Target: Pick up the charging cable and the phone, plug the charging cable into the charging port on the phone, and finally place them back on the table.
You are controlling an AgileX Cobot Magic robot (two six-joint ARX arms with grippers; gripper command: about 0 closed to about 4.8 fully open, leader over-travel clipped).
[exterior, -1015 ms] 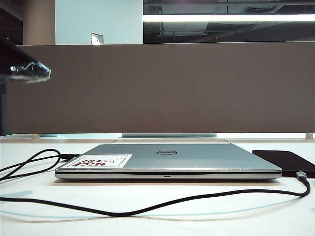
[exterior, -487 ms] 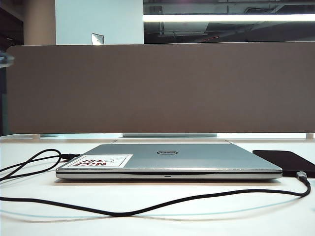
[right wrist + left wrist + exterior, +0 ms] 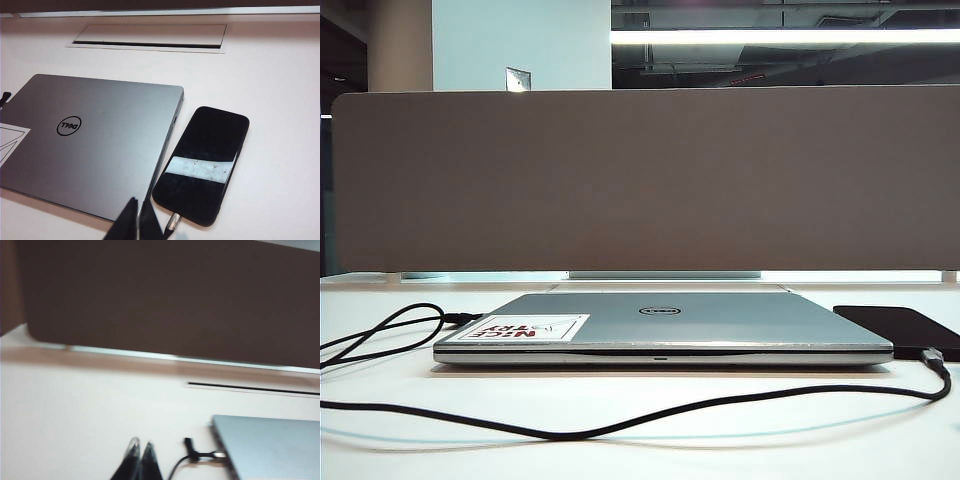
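white table [image 3: 740,420] carried a closed laptop [image 3: 660,325], phone [image 3: 905,328] just beside it, charging cable [image 3: 620,428] plugged in.

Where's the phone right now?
The phone lies flat on the table at the exterior view's right edge, beside the closed laptop, cable plugged in.

laptop lid logo [image 3: 69,125]: "DELL" in a ring, lid centre (reads upside down from the right wrist view; too small to read in the exterior view, ring only [image 3: 659,310])
lid sticker [image 3: 532,327]: white, red block letters, upside down, look like "NICE TRY" (not sure); sits at 9 o'clock from the logo
phone [image 3: 202,163]: no readable text
divider panel [image 3: 640,180]: no text
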